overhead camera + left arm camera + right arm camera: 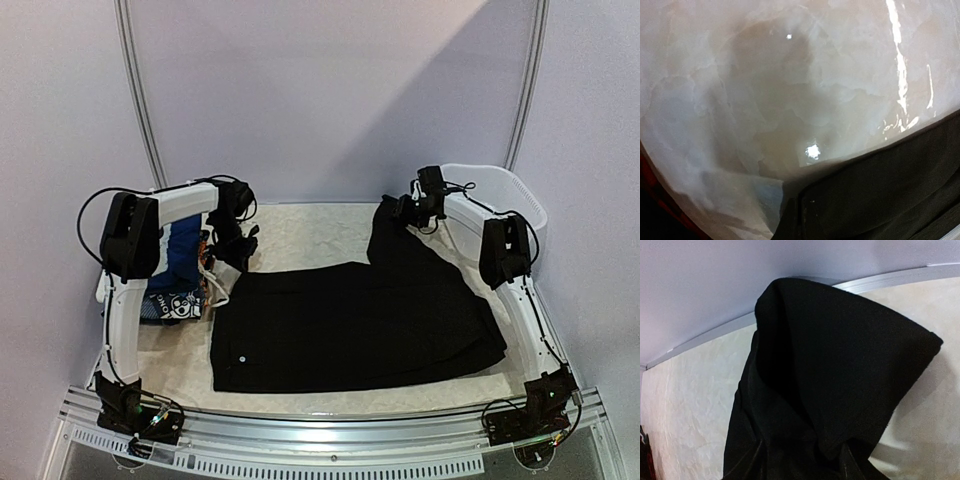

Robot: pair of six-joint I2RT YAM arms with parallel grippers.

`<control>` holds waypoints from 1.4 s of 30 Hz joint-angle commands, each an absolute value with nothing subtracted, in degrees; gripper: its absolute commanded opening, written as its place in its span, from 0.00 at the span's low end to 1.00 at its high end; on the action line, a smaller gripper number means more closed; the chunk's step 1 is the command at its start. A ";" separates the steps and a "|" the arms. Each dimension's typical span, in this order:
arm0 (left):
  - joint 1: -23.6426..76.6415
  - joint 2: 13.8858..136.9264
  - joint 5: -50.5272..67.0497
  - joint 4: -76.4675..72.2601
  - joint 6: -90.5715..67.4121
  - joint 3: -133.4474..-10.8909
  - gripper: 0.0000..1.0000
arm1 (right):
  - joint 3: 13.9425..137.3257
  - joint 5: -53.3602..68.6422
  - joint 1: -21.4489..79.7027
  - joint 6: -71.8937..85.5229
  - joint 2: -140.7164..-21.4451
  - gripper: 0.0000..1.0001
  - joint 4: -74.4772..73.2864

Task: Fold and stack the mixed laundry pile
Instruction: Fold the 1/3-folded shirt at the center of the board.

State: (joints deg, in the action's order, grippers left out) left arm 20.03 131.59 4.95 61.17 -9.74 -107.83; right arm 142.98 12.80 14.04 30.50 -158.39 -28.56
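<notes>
Two arms over a pale marbled tabletop (300, 235). One large black garment (350, 325) lies spread mostly flat across the middle, from near left to right. Its far right part is lifted off the surface and rises to the right tool (405, 212), which is closing on it. The right wrist view shows that black cloth (840, 365) hanging in a peaked fold close to the lens; fingers hidden. Left tool (235, 240) is closed at far left, just beside the garment's far left corner; whether it pinches any cloth cannot be told. At the left edge, under the left arm: navy cloth (183, 245) with cartoon-print cloth (175, 303) just nearer. White tub (505, 195) at far right.
</notes>
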 commanded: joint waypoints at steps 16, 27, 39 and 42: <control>20.65 132.08 4.48 63.26 -10.82 -110.72 0.00 | 142.17 27.46 13.01 22.07 -160.42 0.11 -32.48; 20.81 131.06 4.59 63.34 -10.47 -110.55 0.00 | 141.55 29.88 13.01 19.59 -159.67 0.00 -31.22; 20.34 127.72 4.00 62.42 -9.59 -111.35 0.00 | 138.72 29.21 12.99 17.80 -144.92 0.00 -29.60; 20.27 126.83 3.87 62.24 -9.56 -111.69 0.00 | 137.70 29.09 12.98 17.00 -141.26 0.00 -30.15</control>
